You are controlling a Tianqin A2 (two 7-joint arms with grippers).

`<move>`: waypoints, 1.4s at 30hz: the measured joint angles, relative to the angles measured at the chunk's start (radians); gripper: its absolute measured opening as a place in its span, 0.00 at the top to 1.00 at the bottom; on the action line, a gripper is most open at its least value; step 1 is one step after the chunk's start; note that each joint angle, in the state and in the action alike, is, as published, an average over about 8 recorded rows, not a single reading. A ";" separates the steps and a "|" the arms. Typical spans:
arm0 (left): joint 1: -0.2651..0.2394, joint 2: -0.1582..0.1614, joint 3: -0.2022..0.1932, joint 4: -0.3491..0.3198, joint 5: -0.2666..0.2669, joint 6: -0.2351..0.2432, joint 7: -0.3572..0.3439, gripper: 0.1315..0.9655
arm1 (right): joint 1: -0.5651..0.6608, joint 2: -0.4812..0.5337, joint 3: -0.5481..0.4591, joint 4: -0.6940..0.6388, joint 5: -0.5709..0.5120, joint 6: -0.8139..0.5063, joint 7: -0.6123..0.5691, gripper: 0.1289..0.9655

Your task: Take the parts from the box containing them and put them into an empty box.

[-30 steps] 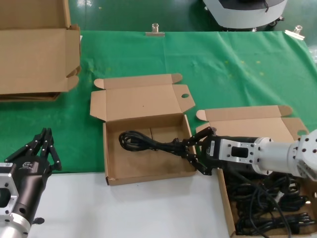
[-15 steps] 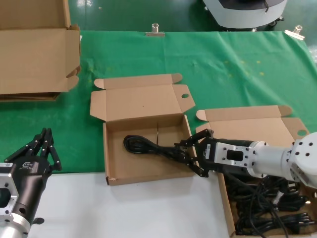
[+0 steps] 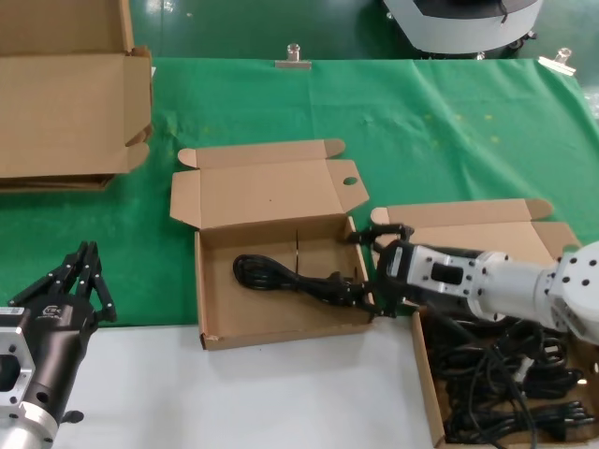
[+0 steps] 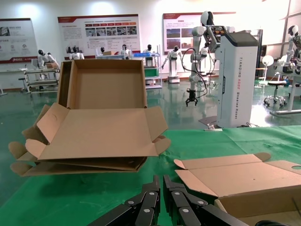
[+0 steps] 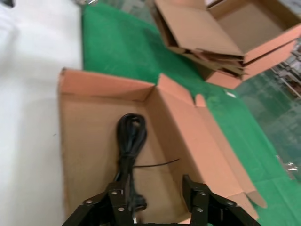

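Over the near-right corner of the receiving box (image 3: 271,271), the right claw (image 3: 371,277) stands spread around the bundled cable's (image 3: 290,277) plug end, so withdrawing carelessly could snag it out again; the left claw (image 3: 70,281), fingers together, waits above the bench's near left.

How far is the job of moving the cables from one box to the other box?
Done: one bundled black cable lies inside the middle box. In hand: the right gripper is at that box's right wall, fingers open around the cable's near end, so it seems released. Left: many cables remain in the right box. The left gripper waits at the table's near left, fingers together.
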State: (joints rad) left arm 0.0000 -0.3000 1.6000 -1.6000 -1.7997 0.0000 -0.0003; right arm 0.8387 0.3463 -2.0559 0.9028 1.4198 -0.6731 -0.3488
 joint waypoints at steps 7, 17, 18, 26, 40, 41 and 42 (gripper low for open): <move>0.000 0.000 0.000 0.000 0.000 0.000 0.000 0.95 | -0.018 0.036 0.021 0.101 -0.025 0.021 0.137 0.60; 0.000 0.000 0.000 0.000 0.000 0.000 0.000 0.95 | -0.076 0.102 0.078 0.237 -0.059 0.064 0.343 0.33; 0.000 0.000 0.000 0.000 0.000 0.000 0.000 0.95 | -0.086 0.110 0.086 0.252 -0.060 0.068 0.362 0.30; 0.000 0.000 0.000 0.000 0.000 0.000 0.000 0.95 | -0.173 0.174 0.150 0.379 -0.051 0.099 0.474 0.15; 0.000 0.000 0.000 0.000 0.000 0.000 0.000 0.94 | -0.243 0.200 0.190 0.445 -0.005 0.127 0.473 0.02; 0.000 0.000 0.000 0.000 0.000 0.000 0.000 0.94 | -0.248 0.199 0.192 0.447 -0.002 0.131 0.472 0.02; 0.000 0.000 0.000 0.000 0.000 0.000 0.000 0.94 | -0.254 0.196 0.195 0.449 0.001 0.136 0.471 0.02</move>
State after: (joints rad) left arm 0.0000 -0.3000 1.6000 -1.6000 -1.7997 0.0000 -0.0003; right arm 0.5852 0.5425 -1.8613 1.3522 1.4211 -0.5367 0.1223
